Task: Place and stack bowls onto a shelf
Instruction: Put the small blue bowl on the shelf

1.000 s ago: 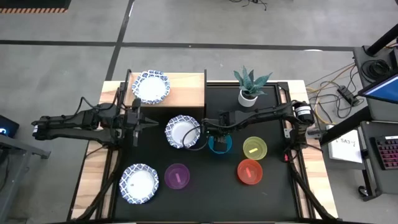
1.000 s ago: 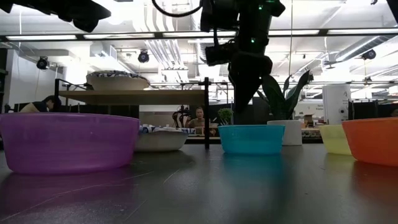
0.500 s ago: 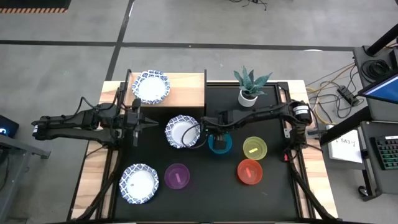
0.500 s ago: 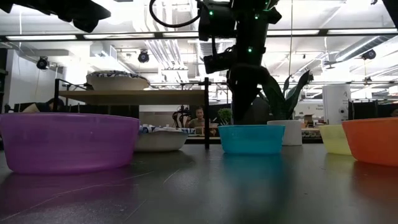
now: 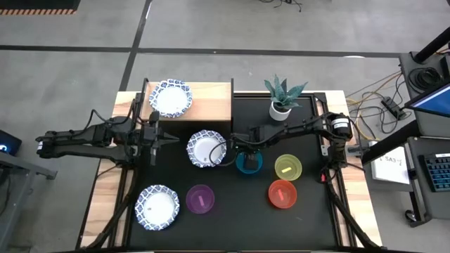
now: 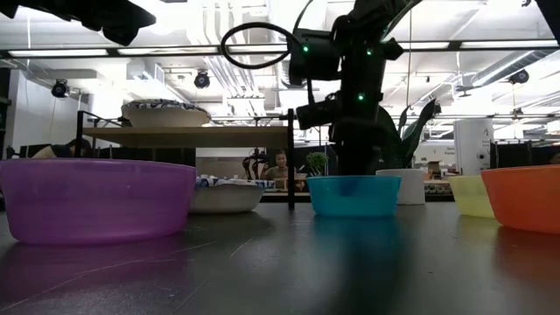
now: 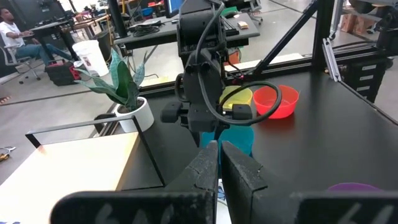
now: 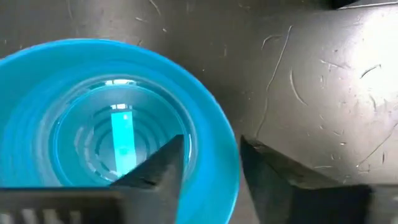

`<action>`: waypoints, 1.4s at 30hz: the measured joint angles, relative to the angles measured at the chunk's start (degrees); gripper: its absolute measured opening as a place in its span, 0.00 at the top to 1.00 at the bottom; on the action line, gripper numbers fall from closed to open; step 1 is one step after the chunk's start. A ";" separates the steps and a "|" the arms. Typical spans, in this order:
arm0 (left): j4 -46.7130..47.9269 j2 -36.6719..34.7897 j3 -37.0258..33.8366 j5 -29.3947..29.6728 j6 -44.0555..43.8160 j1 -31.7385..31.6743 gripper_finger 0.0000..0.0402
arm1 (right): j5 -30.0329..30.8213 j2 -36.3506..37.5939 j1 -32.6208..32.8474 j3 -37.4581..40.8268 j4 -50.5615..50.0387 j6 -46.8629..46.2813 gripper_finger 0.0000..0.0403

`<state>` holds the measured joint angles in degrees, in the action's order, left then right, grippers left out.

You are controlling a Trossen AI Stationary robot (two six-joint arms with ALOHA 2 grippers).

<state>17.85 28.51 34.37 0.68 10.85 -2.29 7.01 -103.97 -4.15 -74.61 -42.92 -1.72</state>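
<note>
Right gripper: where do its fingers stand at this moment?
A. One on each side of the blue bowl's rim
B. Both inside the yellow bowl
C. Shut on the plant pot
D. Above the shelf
A. In the right wrist view, one finger is inside the blue bowl and the other is outside its rim on the table, so the right gripper is open and straddles the wall.

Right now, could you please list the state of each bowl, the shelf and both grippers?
Blue bowl: upright on the table, rim between the right fingers.
Right gripper: open, straddling the blue bowl's rim.
Left gripper: shut, holding nothing, beside the shelf.
Shelf: carries one patterned bowl.
Two other patterned bowls: on the table, unstacked.
Yellow bowl, red bowl, purple bowl: upright, apart on the table.
</note>
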 joint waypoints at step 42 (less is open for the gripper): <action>-0.76 0.00 0.00 0.01 0.24 0.01 1.00 | -5.45 1.16 -19.57 -37.84 -3.84 -9.43 0.98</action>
<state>17.08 28.51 34.37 0.69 11.09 -2.28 1.55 -102.81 -23.72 -112.45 -46.76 -11.15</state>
